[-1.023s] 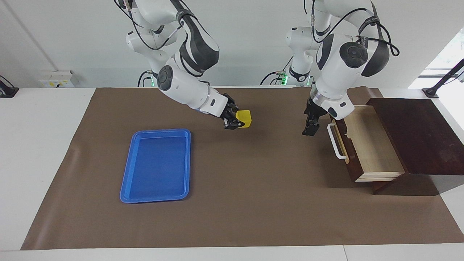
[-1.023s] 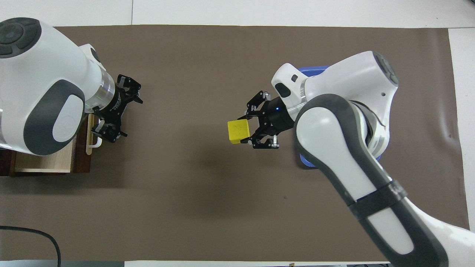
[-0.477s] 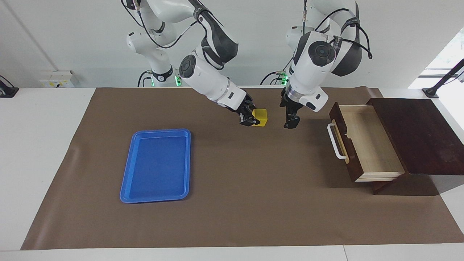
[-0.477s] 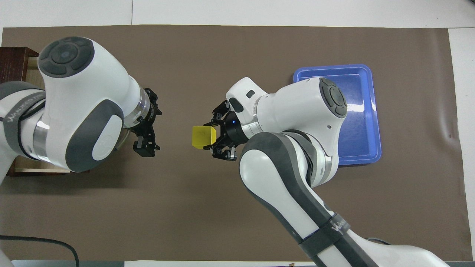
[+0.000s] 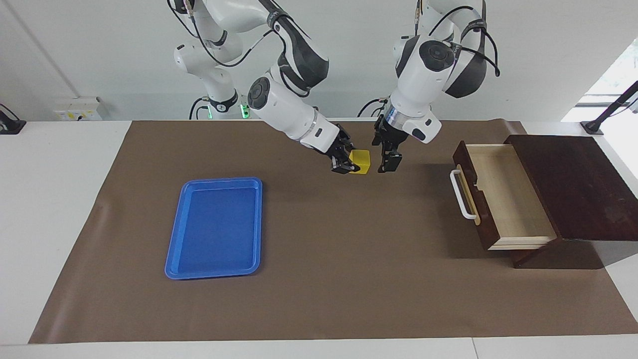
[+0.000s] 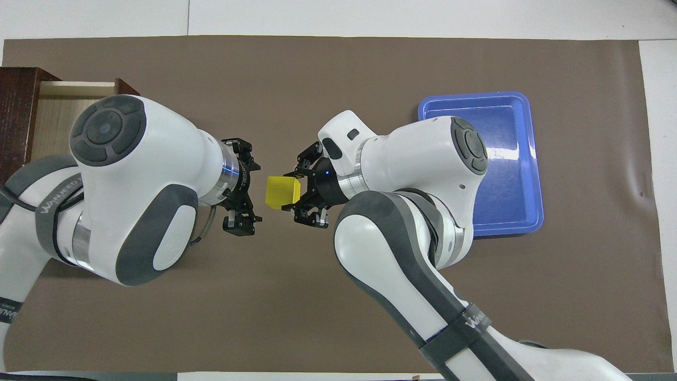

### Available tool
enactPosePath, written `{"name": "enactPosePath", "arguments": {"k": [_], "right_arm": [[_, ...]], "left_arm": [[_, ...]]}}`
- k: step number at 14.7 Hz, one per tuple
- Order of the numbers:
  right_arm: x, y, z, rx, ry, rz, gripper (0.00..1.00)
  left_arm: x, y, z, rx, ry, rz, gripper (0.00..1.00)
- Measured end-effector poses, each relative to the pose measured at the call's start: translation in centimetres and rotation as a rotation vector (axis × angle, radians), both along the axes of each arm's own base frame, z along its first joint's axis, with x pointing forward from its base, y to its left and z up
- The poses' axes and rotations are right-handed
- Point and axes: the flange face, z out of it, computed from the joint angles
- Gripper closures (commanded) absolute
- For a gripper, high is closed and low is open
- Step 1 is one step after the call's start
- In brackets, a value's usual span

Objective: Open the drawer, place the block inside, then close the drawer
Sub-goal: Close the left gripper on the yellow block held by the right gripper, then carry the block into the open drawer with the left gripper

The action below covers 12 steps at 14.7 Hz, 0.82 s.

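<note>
My right gripper (image 5: 350, 160) (image 6: 294, 191) is shut on the yellow block (image 5: 361, 160) (image 6: 282, 191) and holds it in the air over the middle of the brown mat. My left gripper (image 5: 388, 163) (image 6: 253, 191) hangs open beside the block on the drawer's side, a small gap away from it. The drawer (image 5: 503, 194) (image 6: 58, 114) stands pulled out of its dark wooden box (image 5: 573, 184) at the left arm's end of the table. Its pale inside holds nothing, and its white handle (image 5: 461, 195) faces the middle of the table.
A flat blue tray (image 5: 217, 227) (image 6: 508, 137) lies on the mat toward the right arm's end of the table, partly covered by the right arm in the overhead view. The brown mat (image 5: 349, 279) spans most of the table.
The right gripper has carried the block toward the drawer's end. The left gripper has left the drawer's handle and come in beside the block, still open.
</note>
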Motion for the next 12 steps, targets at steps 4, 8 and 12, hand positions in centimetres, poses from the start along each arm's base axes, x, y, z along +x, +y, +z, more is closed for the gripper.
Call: {"name": "enactPosePath", "arguments": {"k": [4, 8, 12], "right_arm": [[0.0, 0.0, 0.0, 0.001, -0.012, 0.006, 1.0], [-0.1, 0.2, 0.0, 0.002, -0.013, 0.014, 1.0], [-0.6, 0.6, -0.3, -0.001, -0.004, 0.038, 1.0]], "left_arm": [[-1.2, -1.7, -0.6, 0.0, -0.003, -0.033, 0.0], [-1.8, -2.6, -0.4, -0.004, -0.012, -0.052, 0.26], [-1.3, -2.2, -0.2, -0.013, -0.032, -0.043, 1.0]]}}
